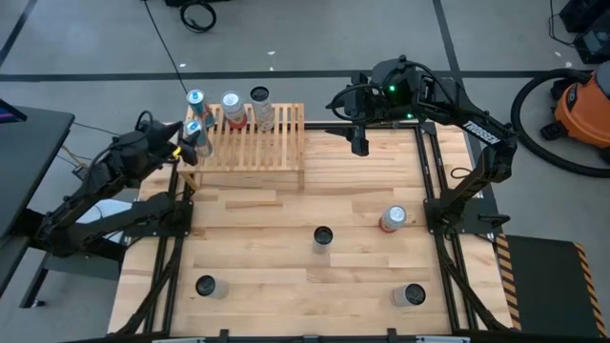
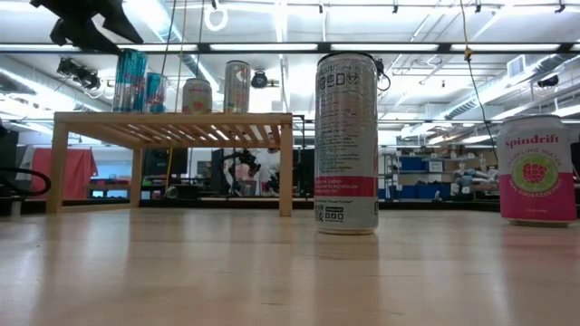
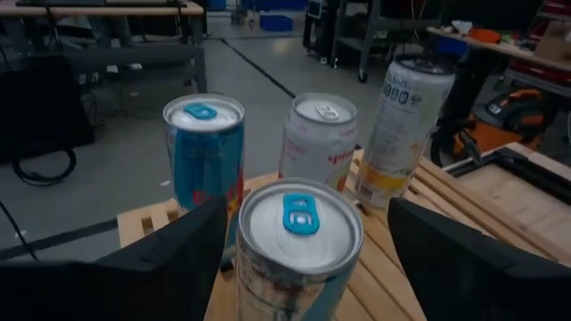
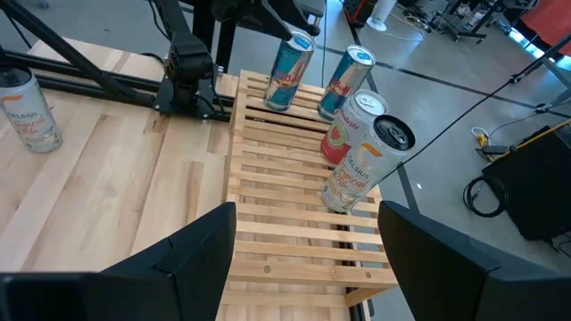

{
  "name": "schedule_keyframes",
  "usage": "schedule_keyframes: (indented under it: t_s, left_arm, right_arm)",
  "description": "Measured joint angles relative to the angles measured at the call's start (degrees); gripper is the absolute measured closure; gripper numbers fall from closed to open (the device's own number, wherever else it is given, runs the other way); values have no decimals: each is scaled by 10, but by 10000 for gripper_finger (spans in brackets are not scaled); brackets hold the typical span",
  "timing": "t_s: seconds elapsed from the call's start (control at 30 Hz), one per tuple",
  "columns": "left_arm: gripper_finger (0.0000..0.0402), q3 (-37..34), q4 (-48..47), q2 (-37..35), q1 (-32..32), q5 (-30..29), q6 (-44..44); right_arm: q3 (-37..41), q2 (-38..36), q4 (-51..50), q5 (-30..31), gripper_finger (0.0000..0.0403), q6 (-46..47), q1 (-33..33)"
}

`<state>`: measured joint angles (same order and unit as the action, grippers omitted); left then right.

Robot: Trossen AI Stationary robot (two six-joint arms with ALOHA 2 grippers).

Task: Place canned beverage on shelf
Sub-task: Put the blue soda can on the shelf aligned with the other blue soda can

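Left gripper (image 3: 299, 259) open — round, perhaps brushed-metal can (image 3: 299, 245) between.

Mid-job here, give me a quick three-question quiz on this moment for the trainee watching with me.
1. True or false: the left gripper is clamped shut on a can lying on its side.
2. How many cans stand on the shelf?
A) two B) four C) six
3. Fill in: away from the shelf, the table holds ___ more cans.

Key
1. False. In the left wrist view its fingers stand open on either side of the upright blue-tab can.
2. B. The blue-tab can, the blue can, the white and red can and the tall white can.
3. Four, among them the Spindrift can. The right gripper hovers open beside the shelf, holding nothing.
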<state>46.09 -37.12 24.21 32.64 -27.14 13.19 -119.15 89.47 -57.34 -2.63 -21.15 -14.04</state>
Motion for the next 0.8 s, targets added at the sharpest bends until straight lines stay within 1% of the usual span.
schedule_keyframes:
  t_s: [0.23,0.63,0.8]
  left_arm:
    - [90,0,-5,16,-1,4,43]
    - [90,-1,-4,29,-1,-7,31]
    - [91,-1,-11,39,-2,-30,27]
  right_arm:
    - [0,0,0,0,119,0,0]
    - [0,0,0,0,119,0,0]
    - [0,0,0,0,119,0,0]
